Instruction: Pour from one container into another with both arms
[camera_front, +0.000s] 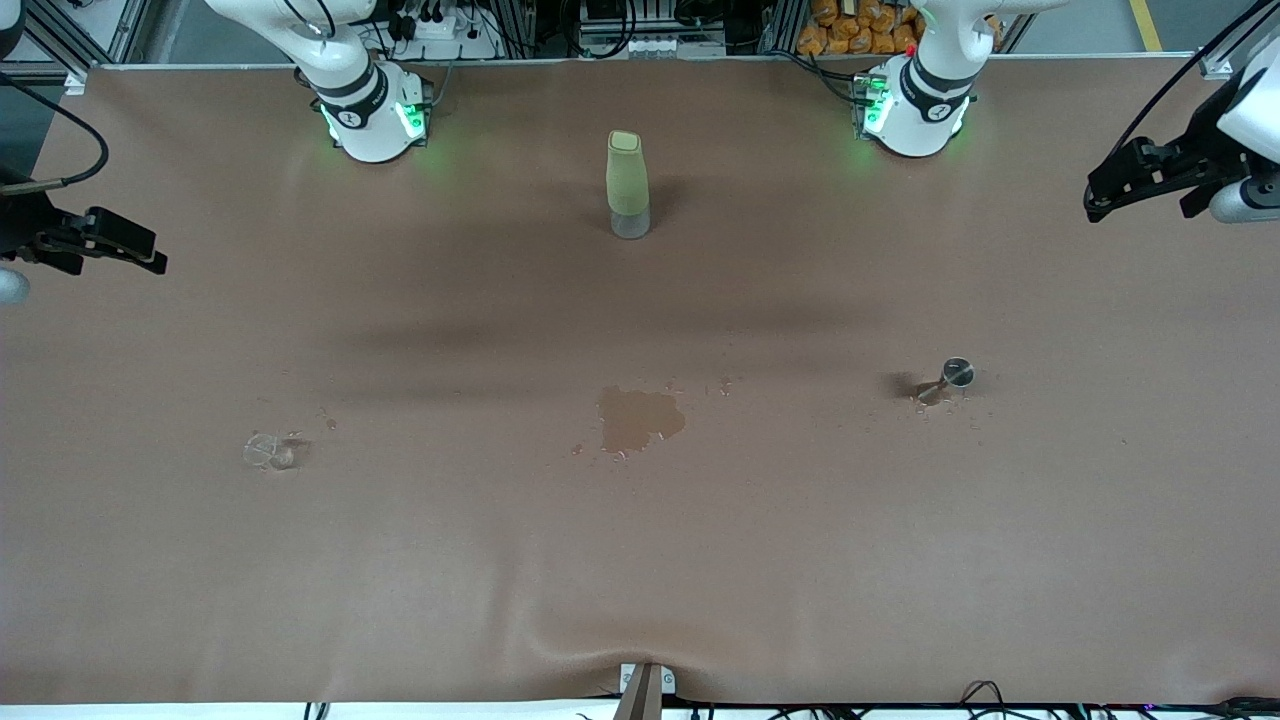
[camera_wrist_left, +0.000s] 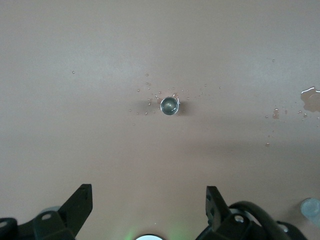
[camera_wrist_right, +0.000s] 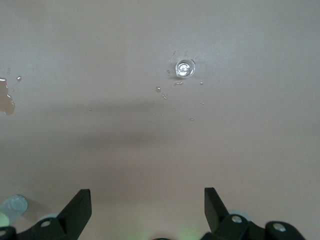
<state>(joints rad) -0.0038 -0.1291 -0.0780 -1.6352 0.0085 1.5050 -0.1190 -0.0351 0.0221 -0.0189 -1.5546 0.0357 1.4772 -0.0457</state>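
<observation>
The tiny clear glass cup (camera_front: 270, 451) stands on the brown table toward the right arm's end; in the right wrist view the glass cup (camera_wrist_right: 184, 68) shows from above with droplets around it. The silvery metal cone cup (camera_front: 955, 375) stands toward the left arm's end, and the left wrist view looks down into the metal cup (camera_wrist_left: 169, 105). My right gripper (camera_front: 152, 260) hangs open and empty in the air at its end of the table, well apart from the glass cup. My left gripper (camera_front: 1097, 206) hangs open and empty at the other end, apart from the metal cup.
A tall pale-green bottle (camera_front: 628, 185) with a clear base stands mid-table, nearer the arm bases. A wet puddle (camera_front: 640, 418) lies between the two cups, with small droplets around it. The table's front edge (camera_front: 640, 690) runs below.
</observation>
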